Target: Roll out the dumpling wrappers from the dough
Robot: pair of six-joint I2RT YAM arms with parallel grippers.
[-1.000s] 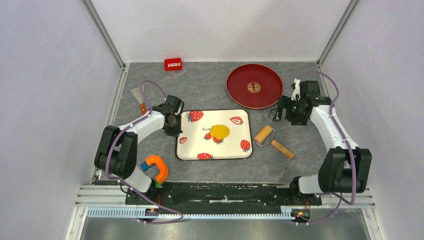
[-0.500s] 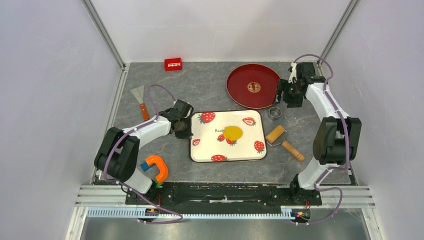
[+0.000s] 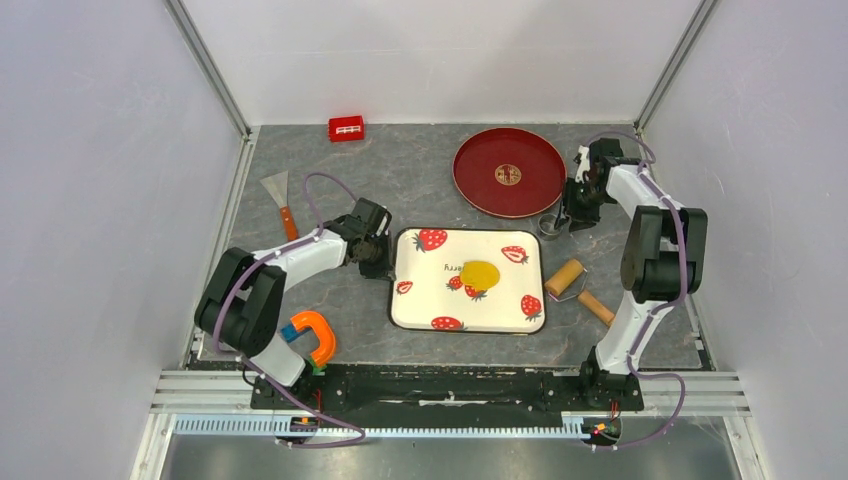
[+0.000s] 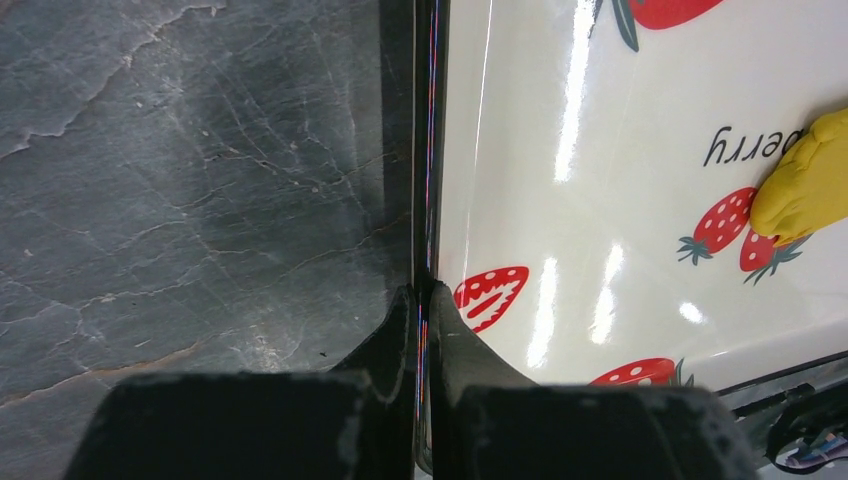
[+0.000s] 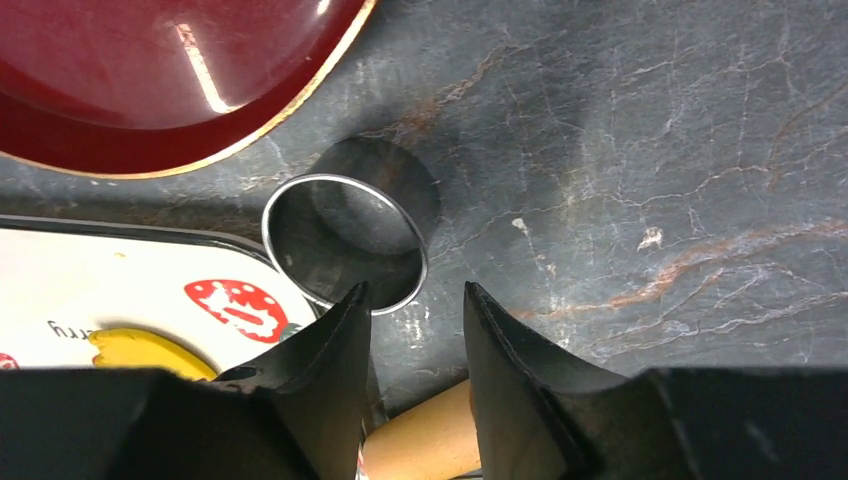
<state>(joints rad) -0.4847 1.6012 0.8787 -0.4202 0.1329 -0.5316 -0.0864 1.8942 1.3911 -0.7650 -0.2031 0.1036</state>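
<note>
The yellow dough (image 3: 480,272) lies as a flattened oval patch on the white strawberry tray (image 3: 440,300); it also shows in the left wrist view (image 4: 810,185) and the right wrist view (image 5: 150,350). No small round wrapper is in view. My left gripper (image 3: 378,252) is shut on the tray's left rim (image 4: 423,200). My right gripper (image 3: 566,212) is open and empty, its fingertips (image 5: 360,300) just short of a metal ring cutter (image 5: 345,235) that stands on the table by the tray's far right corner. The wooden roller (image 3: 565,278) lies against the tray's right edge.
A red plate (image 3: 508,172) sits at the back right, close to the ring cutter (image 3: 550,225). A red block (image 3: 346,128) is at the back, a scraper (image 3: 280,195) at the left, an orange clamp (image 3: 312,335) at the front left. The roller is in front of my right gripper.
The tray has slid to the right with my left gripper on its rim, carrying the dough and pushing the roller right. My right gripper moved from beside the plate to the ring cutter.
</note>
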